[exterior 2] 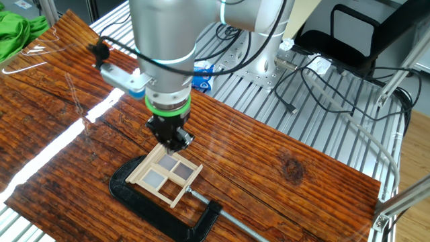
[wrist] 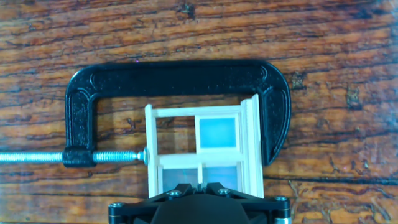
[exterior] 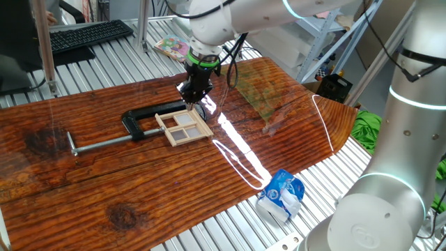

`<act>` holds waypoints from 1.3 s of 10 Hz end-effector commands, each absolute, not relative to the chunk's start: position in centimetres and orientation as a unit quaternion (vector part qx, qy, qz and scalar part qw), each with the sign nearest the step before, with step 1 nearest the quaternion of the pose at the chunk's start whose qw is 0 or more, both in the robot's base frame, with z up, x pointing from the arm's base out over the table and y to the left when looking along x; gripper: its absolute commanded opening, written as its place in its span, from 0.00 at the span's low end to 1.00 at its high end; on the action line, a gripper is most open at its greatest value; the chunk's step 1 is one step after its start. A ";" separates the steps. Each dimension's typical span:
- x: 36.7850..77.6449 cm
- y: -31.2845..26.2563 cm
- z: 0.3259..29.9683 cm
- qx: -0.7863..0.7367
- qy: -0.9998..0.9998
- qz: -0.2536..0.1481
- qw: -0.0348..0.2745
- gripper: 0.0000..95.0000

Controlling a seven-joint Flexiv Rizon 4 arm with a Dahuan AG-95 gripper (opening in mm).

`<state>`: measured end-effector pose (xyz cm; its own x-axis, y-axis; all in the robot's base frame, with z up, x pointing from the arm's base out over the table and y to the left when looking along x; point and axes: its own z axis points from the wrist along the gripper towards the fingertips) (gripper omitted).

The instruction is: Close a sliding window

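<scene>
The sliding window (exterior: 185, 126) is a small pale wood frame with crossbars and panes, lying flat on the wooden table and held in a black clamp (exterior: 141, 117). In the hand view the window (wrist: 199, 146) fills the centre, with one blue pane at the upper right. My gripper (exterior: 192, 93) points down at the window's edge on the side away from the clamp's back. It also shows in the other fixed view (exterior 2: 171, 142) and the hand view (wrist: 198, 186). Its fingers are together, tips at the window's middle bar, nothing visibly held.
The clamp's silver screw rod (exterior: 101, 143) runs left along the brown wooden tabletop (exterior: 83, 188). A blue and white crumpled bag (exterior: 282, 194) lies off the board's front right edge. A keyboard (exterior: 87, 35) is at the back left, and green cloth (exterior: 366, 129) at the right.
</scene>
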<state>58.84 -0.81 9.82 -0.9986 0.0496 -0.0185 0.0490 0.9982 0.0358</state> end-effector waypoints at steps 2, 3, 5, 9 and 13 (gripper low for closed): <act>59.5 -1.0 9.5 0.024 0.999 0.021 0.008 0.00; 59.7 -1.1 9.2 0.022 0.999 0.021 0.010 0.00; 60.1 -1.3 8.9 0.019 1.000 0.021 0.012 0.00; 60.1 -1.3 8.7 0.020 1.000 0.021 0.011 0.00; 60.1 -1.3 8.7 0.015 1.000 0.022 0.012 0.00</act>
